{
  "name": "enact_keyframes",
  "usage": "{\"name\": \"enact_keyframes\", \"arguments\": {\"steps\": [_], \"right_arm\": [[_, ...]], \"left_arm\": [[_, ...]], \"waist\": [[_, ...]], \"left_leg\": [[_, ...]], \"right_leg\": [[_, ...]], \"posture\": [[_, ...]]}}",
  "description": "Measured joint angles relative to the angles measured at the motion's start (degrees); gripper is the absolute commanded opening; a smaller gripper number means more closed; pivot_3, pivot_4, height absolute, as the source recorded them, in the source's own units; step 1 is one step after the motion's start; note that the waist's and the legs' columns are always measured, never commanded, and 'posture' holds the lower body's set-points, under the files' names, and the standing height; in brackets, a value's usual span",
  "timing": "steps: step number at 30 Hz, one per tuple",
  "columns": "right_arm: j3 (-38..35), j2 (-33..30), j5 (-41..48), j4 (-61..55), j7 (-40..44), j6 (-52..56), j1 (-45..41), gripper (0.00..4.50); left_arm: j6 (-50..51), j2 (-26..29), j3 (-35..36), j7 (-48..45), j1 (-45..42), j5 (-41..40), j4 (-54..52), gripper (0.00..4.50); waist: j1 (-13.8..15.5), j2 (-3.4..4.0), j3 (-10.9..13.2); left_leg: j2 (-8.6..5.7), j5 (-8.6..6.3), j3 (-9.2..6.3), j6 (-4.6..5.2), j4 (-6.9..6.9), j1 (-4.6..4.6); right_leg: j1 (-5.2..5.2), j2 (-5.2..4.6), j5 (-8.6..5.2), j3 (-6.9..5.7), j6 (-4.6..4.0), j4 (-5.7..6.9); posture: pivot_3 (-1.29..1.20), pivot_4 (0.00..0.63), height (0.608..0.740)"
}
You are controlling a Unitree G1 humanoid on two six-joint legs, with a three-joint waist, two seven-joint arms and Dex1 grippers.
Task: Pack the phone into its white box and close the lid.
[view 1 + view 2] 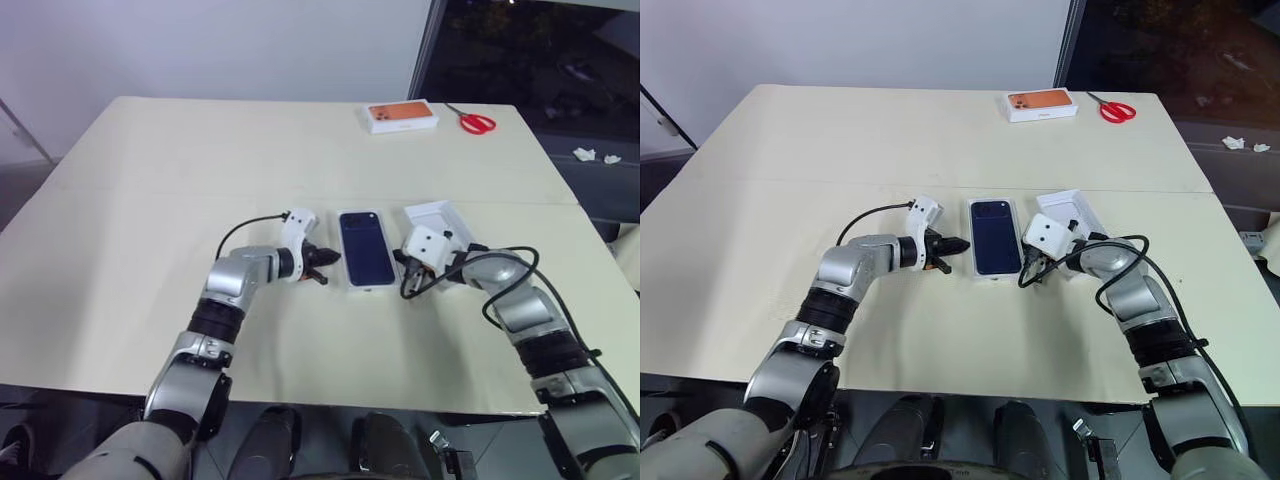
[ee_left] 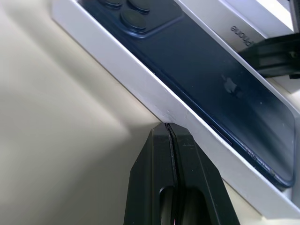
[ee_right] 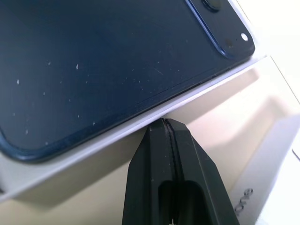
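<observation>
**Both grippers closed against the sides of the boxed phone**

Centre of the head views: the slim dark navy-blue phone (image 1: pixel 366 247) lies back-up in the shallow white rectangular cardboard box (image 1: pixel 368 286), on the cream tabletop (image 1: pixel 200 160). The camera cluster appears in the left wrist view, at the corner of the phone (image 2: pixel 197 65). Just right of the box, the shallow white cardboard lid (image 1: pixel 440 215) rests open side up, partly hidden by the right wrist. The left gripper (image 1: pixel 322 265), left of centre, has its two black fingers pressed together, empty, tips touching the box's white side wall (image 2: pixel 140 89). The right gripper (image 3: pixel 164 124), fingers likewise together and empty, meets the opposite wall. Upper right of the frame: a white box with an orange face (image 1: pixel 400 116) and red-handled scissors (image 1: pixel 474 121), well apart from the grippers.
</observation>
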Motion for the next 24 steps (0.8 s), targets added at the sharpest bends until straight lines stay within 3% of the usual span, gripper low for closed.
{"name": "enact_keyframes", "arguments": {"steps": [10, 23, 24], "right_arm": [[-3.36, -5.24, 1.33, -4.48, 1.41, 2.03, 5.28, 0.0], [-4.18, -5.62, 2.33, -6.1, 1.93, 3.7, 6.27, 0.0], [-4.19, -5.55, 2.53, -6.07, 2.03, 3.89, 6.2, 0.0]], "left_arm": [[-2.58, -4.72, -2.06, -1.22, -2.29, 2.46, 4.43, 0.04], [-3.47, -4.75, -2.58, -2.15, -1.98, 2.76, 4.3, 0.04], [-3.33, -4.67, -2.58, -2.21, -1.83, 2.72, 4.02, 0.28]], "waist": [[0.08, 0.01, 0.0], [-0.37, -0.01, 0.0], [-0.38, -0.01, 0.0]], "left_leg": [[-0.09, -0.1, -0.15, 0.15, 0.01, 0.11], [-0.07, -0.11, -0.15, 0.14, -0.02, 0.11], [-0.06, -0.11, -0.15, 0.14, -0.02, 0.11]], "right_leg": [[0.29, -0.09, -0.01, -0.13, 0.1, -0.26], [0.24, -0.15, -0.04, -0.11, 0.18, -0.26], [0.23, -0.15, -0.04, -0.11, 0.19, -0.25]], "posture": [[0.0, 0.15, 0.74], [0.0, 0.15, 0.74], [0.0, 0.15, 0.74]]}}
